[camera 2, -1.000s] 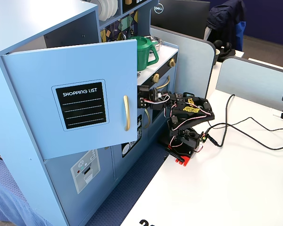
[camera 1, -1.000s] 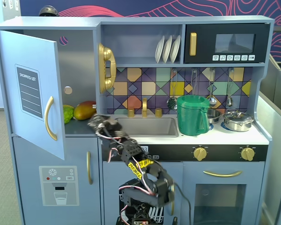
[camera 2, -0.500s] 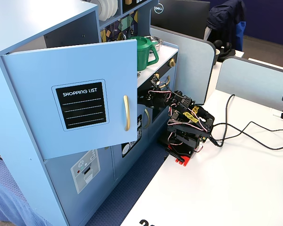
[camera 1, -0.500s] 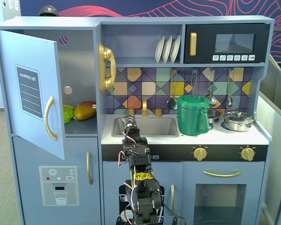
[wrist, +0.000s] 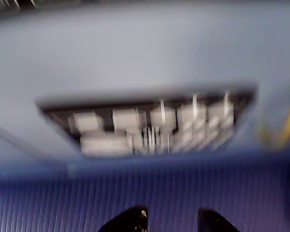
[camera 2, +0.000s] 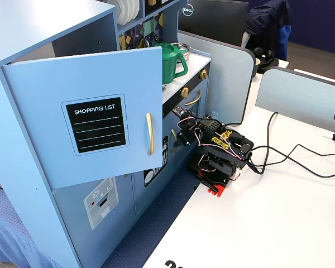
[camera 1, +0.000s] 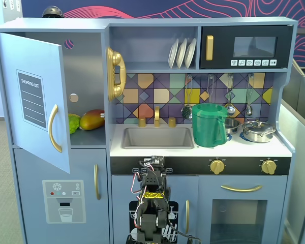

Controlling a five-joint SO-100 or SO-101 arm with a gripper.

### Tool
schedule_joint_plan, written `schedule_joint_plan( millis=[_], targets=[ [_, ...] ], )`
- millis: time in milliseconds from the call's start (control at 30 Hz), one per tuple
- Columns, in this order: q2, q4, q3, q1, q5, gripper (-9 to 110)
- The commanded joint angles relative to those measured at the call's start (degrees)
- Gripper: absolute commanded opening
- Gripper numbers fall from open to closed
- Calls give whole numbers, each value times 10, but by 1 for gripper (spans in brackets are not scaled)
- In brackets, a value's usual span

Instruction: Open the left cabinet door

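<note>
The left cabinet door (camera 1: 33,61) is light blue with a black "SHOPPING LIST" panel (camera 1: 31,99) and a curved gold handle (camera 1: 53,129). It stands swung open, away from its compartment. It also shows in the other fixed view (camera 2: 95,72), ajar, with its handle (camera 2: 149,134). My arm (camera 1: 151,203) sits folded low in front of the dishwasher door, well right of the open door. My gripper (camera 2: 178,139) points at that lower door. In the blurred wrist view its two dark fingertips (wrist: 130,220) stand apart with nothing between them.
A mango (camera 1: 91,119) and a green fruit lie inside the open compartment. A green pitcher (camera 1: 209,124) and a steel pot (camera 1: 257,131) stand on the counter. The dispenser door (camera 1: 65,201) is below. Cables (camera 2: 290,162) cross the white table behind the arm.
</note>
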State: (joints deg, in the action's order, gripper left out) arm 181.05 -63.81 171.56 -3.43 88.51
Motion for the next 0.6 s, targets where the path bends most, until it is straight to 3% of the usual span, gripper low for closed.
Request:
schedule_joint_plan(
  millis=[0,133,567],
  targets=[
    [10,-119,1,-9,-3,4],
    [10,-237,1,-14,17,1],
    [11,-240,2,-19,-1,0]
  ],
)
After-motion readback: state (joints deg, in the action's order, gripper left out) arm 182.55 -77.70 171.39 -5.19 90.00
